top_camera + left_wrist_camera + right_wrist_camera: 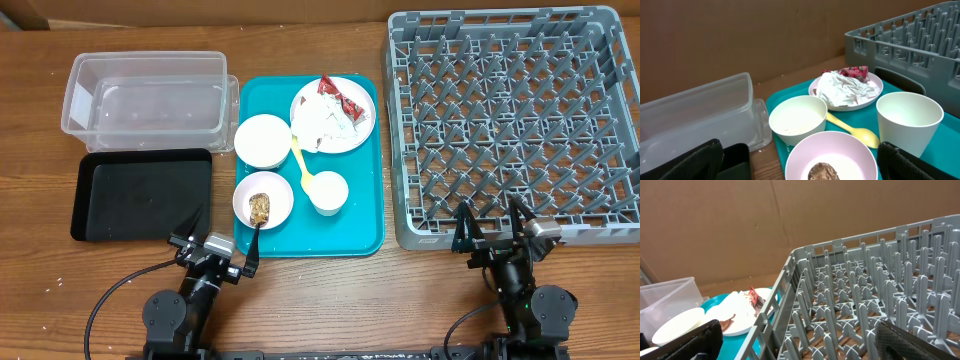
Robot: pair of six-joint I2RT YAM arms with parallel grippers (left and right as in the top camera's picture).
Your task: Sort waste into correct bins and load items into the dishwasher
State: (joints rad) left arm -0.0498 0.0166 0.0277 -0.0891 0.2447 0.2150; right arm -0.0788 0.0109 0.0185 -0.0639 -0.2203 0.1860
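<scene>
On the teal tray (365, 200) lie a white plate (355, 128) with a crumpled napkin (325, 122) and a red-and-white wrapper (338, 97), an empty white bowl (262, 140), a white bowl (263, 198) with brown food scraps (259, 208), a small white cup (328, 191) and a yellow spoon (302, 165). The clear tub (145, 95) and black tray (140, 193) are at left. The grey dish rack (515, 125) stands at right. My left gripper (214, 245) is open and empty, just in front of the scrap bowl (831, 157). My right gripper (492, 232) is open and empty at the rack's front edge (790, 310).
A brown cardboard wall (765, 35) closes the far side. Bare wooden table (320, 300) lies in front of the trays and rack. The tub (695, 117), cup (909, 122), spoon (855, 132) and plate (847, 90) also show in the left wrist view.
</scene>
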